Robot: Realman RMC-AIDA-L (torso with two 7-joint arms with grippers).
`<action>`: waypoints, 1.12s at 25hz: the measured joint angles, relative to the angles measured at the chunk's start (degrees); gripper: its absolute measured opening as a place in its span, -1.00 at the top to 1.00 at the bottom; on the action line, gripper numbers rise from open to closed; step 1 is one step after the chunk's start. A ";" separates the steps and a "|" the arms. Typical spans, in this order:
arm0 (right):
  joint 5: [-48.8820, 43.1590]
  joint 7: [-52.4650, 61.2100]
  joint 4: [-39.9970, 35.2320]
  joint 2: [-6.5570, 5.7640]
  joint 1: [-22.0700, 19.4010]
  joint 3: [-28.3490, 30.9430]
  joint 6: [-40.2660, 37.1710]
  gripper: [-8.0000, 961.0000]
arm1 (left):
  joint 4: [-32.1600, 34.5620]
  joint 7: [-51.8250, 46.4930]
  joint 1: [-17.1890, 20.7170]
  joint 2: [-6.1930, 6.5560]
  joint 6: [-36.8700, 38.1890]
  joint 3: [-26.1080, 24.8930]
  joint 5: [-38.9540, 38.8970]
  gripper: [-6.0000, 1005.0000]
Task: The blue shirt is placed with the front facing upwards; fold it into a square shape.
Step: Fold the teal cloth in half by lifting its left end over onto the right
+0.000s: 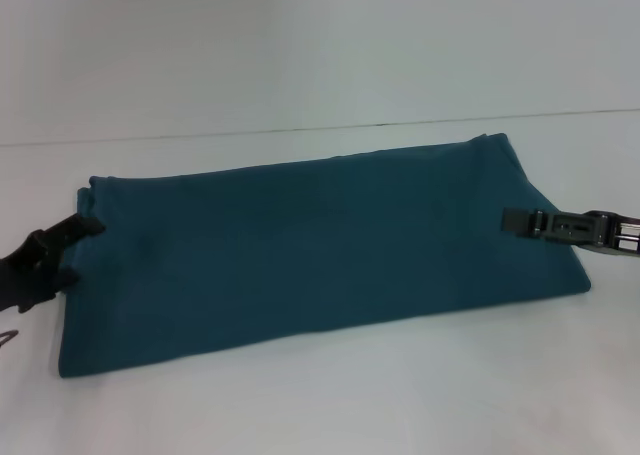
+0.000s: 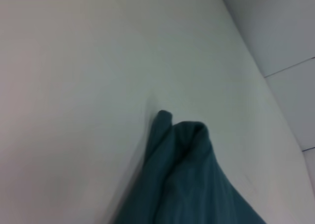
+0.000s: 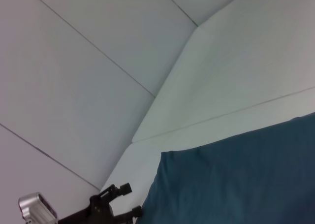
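The left gripper is apparently at one of the folded blue shirt's [image 1: 320, 245] ends; the right hovers above the other.

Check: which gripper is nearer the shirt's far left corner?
Left. The left gripper sits at the blue shirt's left edge by that corner; the right gripper is over the opposite end.

My left claw [image 1: 55, 245] is a chunky matte-black plastic piece with angular fingers. My right claw [image 1: 520, 221] is slimmer, dark grey, with a ribbed black body and silvery metal blocks behind it (possibly fasteners, too small to tell).
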 joint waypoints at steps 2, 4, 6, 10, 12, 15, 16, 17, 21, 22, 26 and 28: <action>0.02 0.06 0.00 0.00 0.12 0.05 0.06 -0.71 | -0.47 -0.05 -0.13 -0.01 -0.06 0.05 0.53 -0.88; 0.04 0.19 0.00 0.00 0.19 0.08 0.12 -0.71 | -0.69 -0.20 -0.17 -0.01 -0.07 0.21 0.97 -0.88; 0.17 0.34 -0.01 0.00 0.22 0.09 0.15 -0.71 | -0.74 -0.32 -0.17 -0.01 -0.18 0.80 1.13 -0.88; 0.21 0.37 -0.04 0.00 0.22 0.39 0.17 -0.71 | -0.77 -0.59 -0.17 0.07 -0.48 2.10 1.30 -0.88; 0.09 0.38 -0.05 0.00 0.17 0.59 0.22 -0.71 | -0.58 -0.67 -0.14 0.17 -0.02 2.12 1.76 -0.88; 0.05 0.39 -0.04 0.00 -0.13 0.69 0.24 -0.71 | 0.71 -0.84 0.21 0.28 1.88 1.88 1.84 -0.88; 0.06 0.41 -0.04 0.00 -0.24 0.74 0.19 -0.71 | 1.55 -1.12 0.55 0.32 2.78 1.73 1.65 -0.88; 0.07 0.44 -0.03 0.00 -0.33 0.79 0.04 -0.71 | 2.77 -1.60 0.98 0.34 3.54 1.66 1.46 -0.88; 0.06 0.51 -0.01 -0.06 -0.46 0.87 -0.28 -0.71 | 6.40 -4.25 1.97 1.06 5.81 1.73 1.87 -0.88; 0.05 0.51 0.00 -0.10 -0.47 0.87 -0.30 -0.71 | 6.89 -4.59 1.92 1.57 6.67 1.82 2.48 -0.88; 0.02 0.35 0.03 -0.38 -0.48 0.74 -0.22 -0.71 | 9.63 -1.07 -0.07 4.21 12.98 1.76 8.32 -0.88; 0.02 0.21 0.03 -0.47 -0.48 0.69 -0.09 -0.71 | 11.48 3.19 -0.79 4.67 14.85 1.87 10.44 -0.88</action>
